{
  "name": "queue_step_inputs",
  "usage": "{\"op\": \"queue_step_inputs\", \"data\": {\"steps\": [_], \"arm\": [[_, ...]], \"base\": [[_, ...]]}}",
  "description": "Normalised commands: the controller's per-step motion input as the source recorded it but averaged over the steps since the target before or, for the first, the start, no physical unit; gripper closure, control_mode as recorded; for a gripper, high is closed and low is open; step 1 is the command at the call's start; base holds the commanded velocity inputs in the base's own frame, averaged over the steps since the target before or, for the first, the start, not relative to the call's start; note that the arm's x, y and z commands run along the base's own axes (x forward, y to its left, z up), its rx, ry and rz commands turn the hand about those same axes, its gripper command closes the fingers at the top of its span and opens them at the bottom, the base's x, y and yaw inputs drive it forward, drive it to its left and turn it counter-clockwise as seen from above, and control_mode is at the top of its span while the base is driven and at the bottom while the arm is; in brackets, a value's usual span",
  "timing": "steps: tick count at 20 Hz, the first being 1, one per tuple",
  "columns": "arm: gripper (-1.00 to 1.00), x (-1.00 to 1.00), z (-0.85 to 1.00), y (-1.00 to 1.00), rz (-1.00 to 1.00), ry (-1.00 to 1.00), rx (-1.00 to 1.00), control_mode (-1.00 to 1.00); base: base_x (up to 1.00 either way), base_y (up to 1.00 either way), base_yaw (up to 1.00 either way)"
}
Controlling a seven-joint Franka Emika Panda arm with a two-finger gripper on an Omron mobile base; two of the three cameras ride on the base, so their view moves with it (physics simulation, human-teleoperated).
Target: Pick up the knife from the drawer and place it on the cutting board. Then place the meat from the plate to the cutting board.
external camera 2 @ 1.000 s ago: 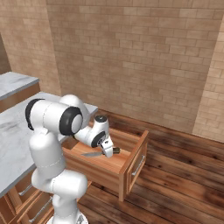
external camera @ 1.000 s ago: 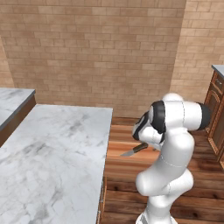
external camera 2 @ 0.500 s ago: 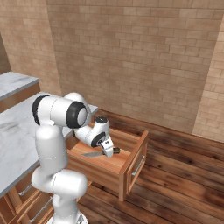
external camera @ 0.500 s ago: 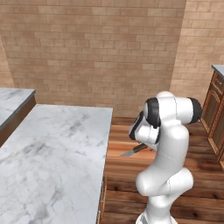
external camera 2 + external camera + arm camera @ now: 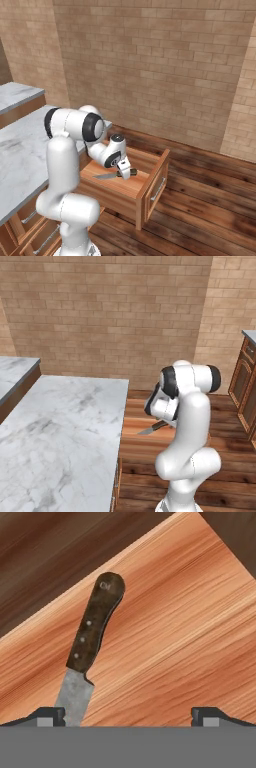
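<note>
The knife (image 5: 90, 652) lies flat on the pale wooden floor of the open drawer (image 5: 150, 182), which juts out from the cabinet under the marble counter (image 5: 60, 441). In the hand view its dark brown riveted handle runs up and slightly right toward the drawer's far edge, while the grey blade runs down to the bottom of the picture, close beside the left fingertip (image 5: 50, 717).

The gripper (image 5: 125, 172) hangs low inside the drawer, just above the knife. Its fingers are spread wide apart and grasp nothing (the two tips stand near opposite sides of the hand view, with bare wood between them), and the blade sits just inside the left tip rather than midway between the two.

From the left base view, the blade tip (image 5: 147, 431) pokes out from behind the arm's white forearm, over the drawer floor. From the right base view, the blade points away from the drawer front, toward the counter side.
</note>
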Motion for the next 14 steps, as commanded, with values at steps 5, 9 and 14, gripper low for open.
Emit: {"op": "queue_step_inputs", "data": {"steps": [5, 9, 14], "arm": [[-1.0, 0.15, -0.25, 0.0, 0.0, 0.0, 0.0, -1.0], [-1.0, 0.18, -0.25, 0.0, 0.0, 0.0, 0.0, -1.0], [-1.0, 0.19, -0.23, 0.0, 0.0, -0.01, 0.0, -1.0]], "base": [[0.0, 0.0, 0.0], [0.0, 0.0, 0.0], [0.0, 0.0, 0.0]]}}
